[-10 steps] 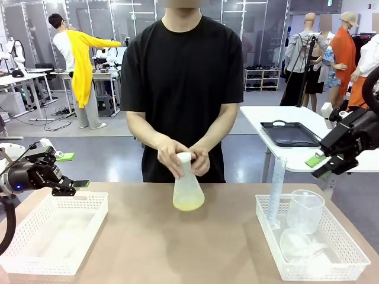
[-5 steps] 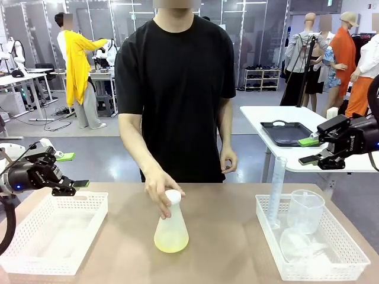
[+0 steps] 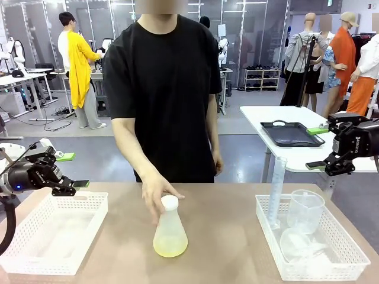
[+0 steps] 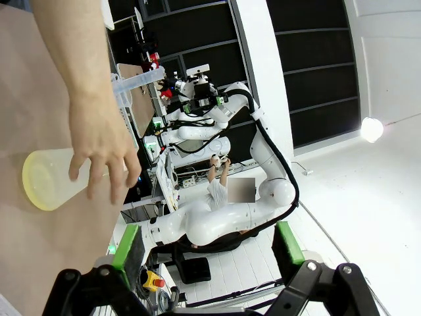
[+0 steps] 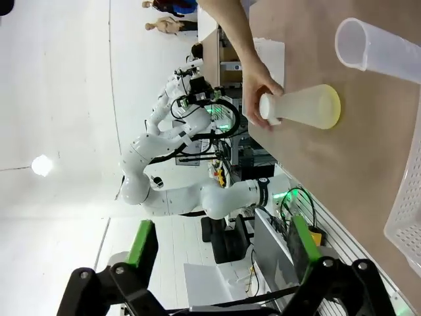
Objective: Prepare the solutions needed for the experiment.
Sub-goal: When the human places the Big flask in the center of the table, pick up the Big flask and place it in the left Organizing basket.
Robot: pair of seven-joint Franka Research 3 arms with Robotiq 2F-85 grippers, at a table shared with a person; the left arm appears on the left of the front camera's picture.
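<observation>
Showed, nearest the camera, two white lattice baskets on the brown table (image 3: 225, 236): the left basket (image 3: 35, 260) at the near left corner and the right basket (image 3: 308, 273) at the near right corner. Found in the right basket a clear graduated cylinder (image 3: 276, 189), propped nearly upright at the far left corner, a clear spouted beaker (image 3: 305, 210) just beside it, and more clear ware lower down, too indistinct to name. Located between the baskets, apart from both, an upright frosted conical flask (image 3: 170, 234) on the bare table. Located the solutions (image 3: 170, 247) inside that flask, as a shallow pale yellow-green layer across its bottom; confirmed in the right wrist view as a yellow tint at the flask's wide end. Caught the person's hand (image 3: 155, 189) at the flask's neck, with fingers spread about the mouth; could not tell whether in contact with it. Placed the left gripper (image 3: 74, 170) just above the far left rim of the left basket, jaws apart and clamped on nothing, as seen also along the green pads (image 4: 128, 245) in the left wrist view. Placed the right gripper (image 3: 317, 148) high at the far right, well above the right basket, jaws likewise wide apart with nothing between. Beyond the table, recorded the person (image 3: 172, 89) in a black T-shirt at the far side, then a white side table (image 3: 260, 115) bearing a black tray (image 3: 290, 135).
</observation>
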